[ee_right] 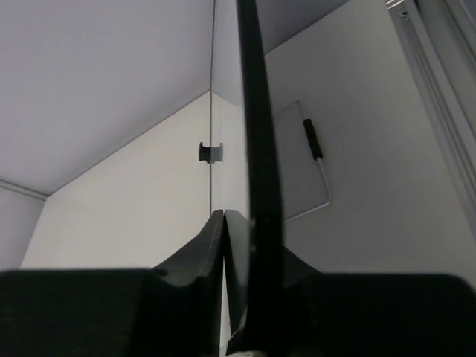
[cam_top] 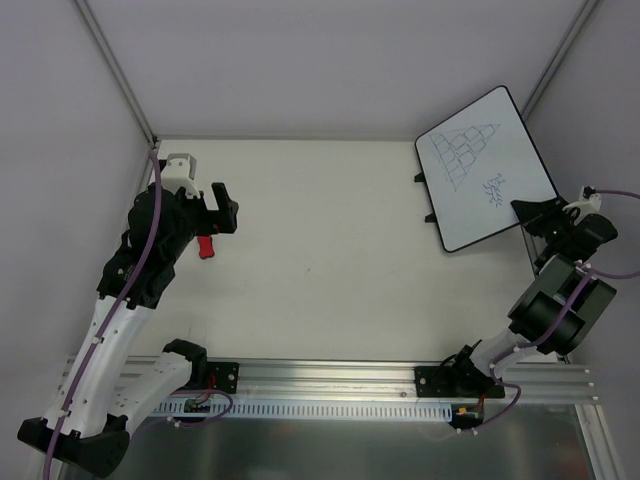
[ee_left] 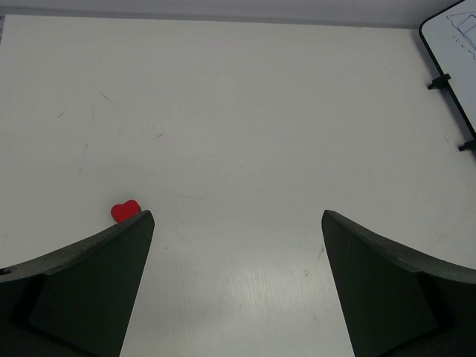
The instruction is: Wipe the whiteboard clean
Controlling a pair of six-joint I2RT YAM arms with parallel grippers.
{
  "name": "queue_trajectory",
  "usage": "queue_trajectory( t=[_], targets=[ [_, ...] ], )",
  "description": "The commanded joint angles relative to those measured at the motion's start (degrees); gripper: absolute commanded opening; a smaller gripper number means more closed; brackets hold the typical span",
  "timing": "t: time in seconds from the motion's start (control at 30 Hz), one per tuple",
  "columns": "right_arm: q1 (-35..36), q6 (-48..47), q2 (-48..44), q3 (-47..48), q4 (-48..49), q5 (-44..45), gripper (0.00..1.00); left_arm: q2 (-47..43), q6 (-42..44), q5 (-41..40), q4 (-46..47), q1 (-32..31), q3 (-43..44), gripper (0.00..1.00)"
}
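Observation:
The whiteboard (cam_top: 487, 165) is lifted and tilted at the far right, with a dark pen pyramid drawing and scribbles on it. Its two black clips point left. My right gripper (cam_top: 545, 212) is shut on its near right edge. In the right wrist view the board shows edge-on as a black rim (ee_right: 256, 111) between my shut right gripper (ee_right: 238, 217). My left gripper (cam_top: 222, 205) is open and empty at the table's left. A small red eraser (cam_top: 207, 246) lies just below it. In the left wrist view the eraser (ee_left: 125, 210) peeks out beside the left finger of the gripper (ee_left: 236, 216). The board's corner (ee_left: 454, 44) shows at top right.
The white table (cam_top: 330, 260) is bounded by grey walls at the back and sides, with metal corner posts (cam_top: 120, 75). An aluminium rail (cam_top: 330, 378) with the arm bases runs along the near edge.

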Motion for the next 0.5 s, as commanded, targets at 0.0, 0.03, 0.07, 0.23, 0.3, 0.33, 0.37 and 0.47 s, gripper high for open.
queue_trajectory(
  t=[0.0,0.03,0.07,0.23,0.3,0.33,0.37,0.47],
  targets=[
    [0.2,-2.7,0.9,1.5,4.1,0.3,0.09,-0.2,0.9,0.5,1.9,-0.5,2.0,0.99],
    [0.2,-2.4,0.7,1.4,4.7,0.0,0.0,-0.2,1.0,0.5,1.9,-0.5,1.9,0.99],
    [0.2,-1.8,0.7,1.3,5.7,-1.0,0.0,-0.3,1.1,0.5,1.9,-0.5,1.9,0.99],
    [0.2,2.2,-1.5,0.8,10.5,-2.8,0.0,-1.6,1.5,-0.1,2.0,-0.5,0.9,0.99],
    [0.2,3.4,-2.0,1.1,11.6,-3.9,0.0,-2.2,1.5,-0.2,2.0,-0.5,0.2,0.99],
    [0.2,3.7,-2.7,1.6,11.7,-4.1,0.0,-2.4,1.4,-0.2,2.0,-0.5,-0.1,0.99],
    [0.2,4.3,-2.9,1.7,12.1,-4.3,0.0,-2.6,1.3,-0.2,1.9,-0.5,-0.5,0.99],
    [0.2,7.4,-4.1,3.1,14.2,-4.7,0.0,-3.3,1.3,-0.2,2.0,-0.5,-0.9,0.99]
  ],
)
